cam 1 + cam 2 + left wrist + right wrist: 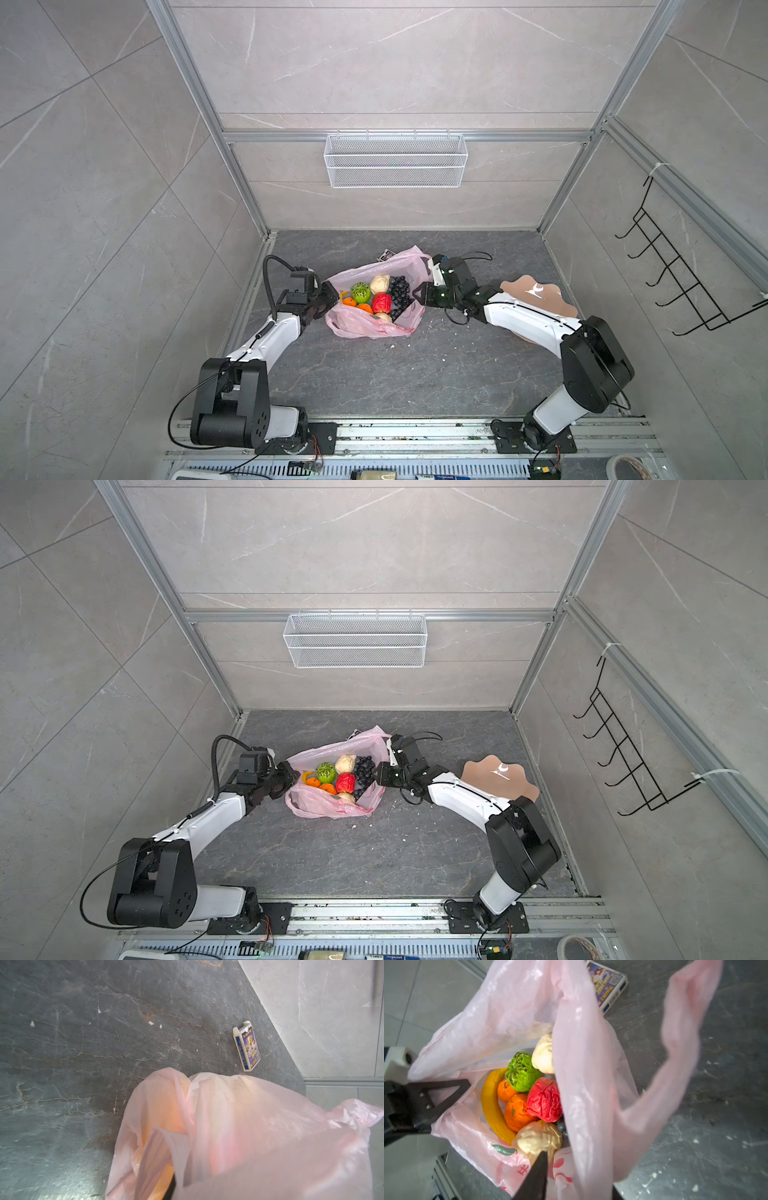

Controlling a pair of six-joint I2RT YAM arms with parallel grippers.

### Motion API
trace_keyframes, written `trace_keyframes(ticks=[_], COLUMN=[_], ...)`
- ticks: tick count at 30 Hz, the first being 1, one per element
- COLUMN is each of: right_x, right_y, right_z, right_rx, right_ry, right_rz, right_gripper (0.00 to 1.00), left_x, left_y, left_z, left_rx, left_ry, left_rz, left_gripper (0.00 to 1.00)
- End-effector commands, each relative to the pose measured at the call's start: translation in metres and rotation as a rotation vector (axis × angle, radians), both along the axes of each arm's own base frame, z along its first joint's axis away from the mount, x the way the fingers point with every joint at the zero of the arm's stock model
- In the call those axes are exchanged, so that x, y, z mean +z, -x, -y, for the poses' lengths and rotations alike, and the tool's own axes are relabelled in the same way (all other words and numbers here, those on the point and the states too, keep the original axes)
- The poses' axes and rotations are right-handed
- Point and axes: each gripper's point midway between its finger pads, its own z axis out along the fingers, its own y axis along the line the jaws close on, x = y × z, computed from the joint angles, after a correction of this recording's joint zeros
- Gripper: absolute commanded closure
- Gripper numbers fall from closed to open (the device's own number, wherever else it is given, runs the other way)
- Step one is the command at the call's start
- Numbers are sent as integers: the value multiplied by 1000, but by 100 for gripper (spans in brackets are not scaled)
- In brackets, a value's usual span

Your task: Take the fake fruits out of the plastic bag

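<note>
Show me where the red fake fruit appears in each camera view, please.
Top view: red fruit in the middle of the plastic bag, beside the green fruit.
Top view: same place.
Left wrist: not visible; only the bag's outside shows.
Right wrist: inside the bag, beside the green fruit.
Shared landmark: the plastic bag.

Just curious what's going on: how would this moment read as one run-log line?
left pincer: shut on plastic bag | right pincer: open | fake fruits: in bag

pink bag point(357, 327), yellow banana point(491, 1105), purple grapes point(400, 291)
</note>
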Motion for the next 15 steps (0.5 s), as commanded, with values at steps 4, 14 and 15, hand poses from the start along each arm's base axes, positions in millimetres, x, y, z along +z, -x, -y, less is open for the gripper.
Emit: trace_keyframes(ticks=[4, 14, 15], right_x=[24, 43, 40], right_y=[2, -39, -45], right_z=[56, 21, 13], right_rx=[-27, 152, 181], right_ry=[454, 656, 654], right_rz=[96, 222, 224], right_gripper=[27, 17, 17], left_x=[2, -1, -2], left_y=[8, 5, 5], left_z=[-13, -10, -10], left_rx=[0, -18, -21], left_ry=[-121, -143, -146], left_rz=[-15, -40, -45], left_gripper=[100, 100, 100])
